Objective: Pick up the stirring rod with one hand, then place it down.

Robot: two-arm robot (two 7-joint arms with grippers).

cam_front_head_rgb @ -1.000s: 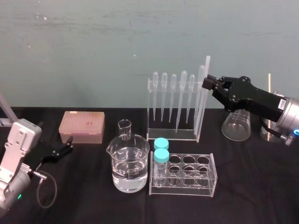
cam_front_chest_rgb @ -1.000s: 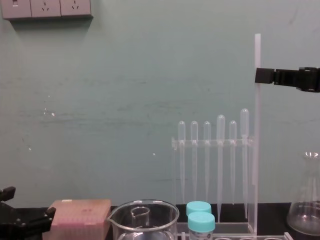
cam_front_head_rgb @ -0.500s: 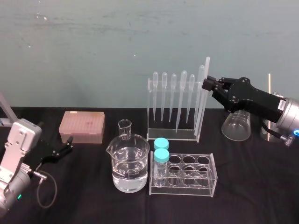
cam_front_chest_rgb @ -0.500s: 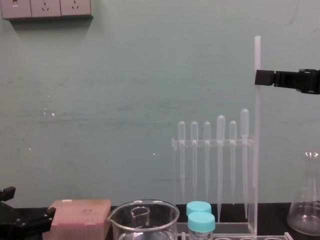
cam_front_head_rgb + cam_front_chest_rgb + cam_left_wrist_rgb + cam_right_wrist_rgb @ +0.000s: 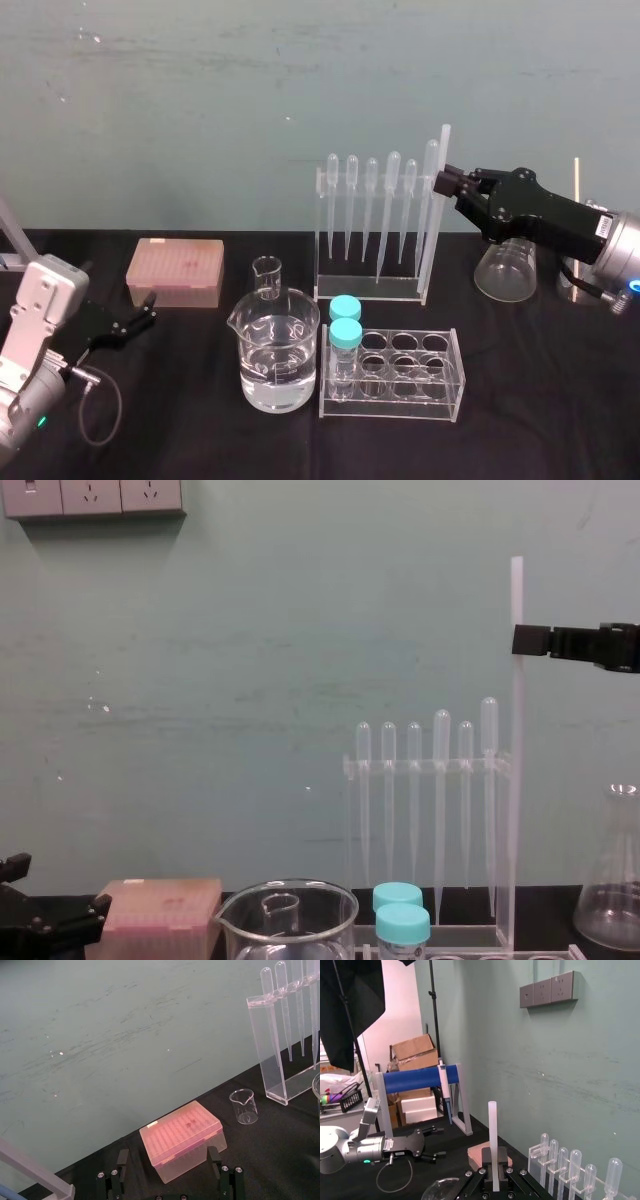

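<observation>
Two black fingers of the right gripper [image 5: 443, 182] are clamped on the stirring rod [image 5: 433, 215], right of centre in the head view, with the arm reaching in from the right edge. And it's a high grip: in the chest view the gripper [image 5: 520, 640] bites the rod [image 5: 516, 780] near its top, at the upper right of the frame, with a short length poking out above the fingers. The right wrist view confirms it, the rod [image 5: 493, 1130] standing upright, pinched between the closed jaws at bottom centre. Follow the rod down and it runs just beside the right end of the pipette rack [image 5: 370, 285], well taller than it, its lower end in the air, well above the rack's base. Six pipettes [image 5: 393, 200] hang in that rack. Lower right of the gripper sits a clear flask [image 5: 505, 268]. In the lower centre is a test-tube rack [image 5: 400, 375] with two blue-capped tubes [image 5: 345, 320], a beaker [image 5: 278, 350] of clear liquid just to its left and a small beaker [image 5: 266, 277] behind that. Further left lies a pink box [image 5: 175, 270]. Over at the lower left, the left gripper [image 5: 150, 308] sits low by the table, fingers spread apart, holding nothing
</observation>
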